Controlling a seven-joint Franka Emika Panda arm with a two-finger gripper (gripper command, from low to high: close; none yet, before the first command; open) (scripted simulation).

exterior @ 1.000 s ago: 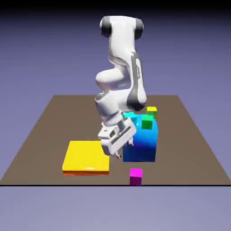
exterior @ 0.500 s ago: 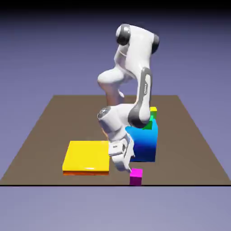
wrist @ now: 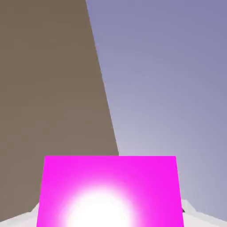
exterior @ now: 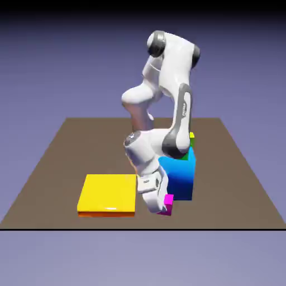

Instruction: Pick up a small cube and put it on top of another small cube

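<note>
**Gripper lifting the pink cube at the table's near edge**

The small pink cube [exterior: 167,204] is held just above the brown table [exterior: 50,167], close to the table's near edge and just in front of the big blue block [exterior: 181,176]. As a cube it has no long axis; in the hand view one flat face [wrist: 110,190] squarely fills the bottom of the picture. The gripper [exterior: 157,205] is raising it, covering its side toward the exterior view's left. The cube sits between the fingers, which press on it.

A flat yellow slab [exterior: 107,194] lies on the table to the exterior view's left of the gripper, near but apart. The table is bare toward the exterior view's right of the cube. Beyond the near edge is only the blue-violet backdrop [wrist: 168,66], which the hand view shows meeting the table along a slanted line.
</note>
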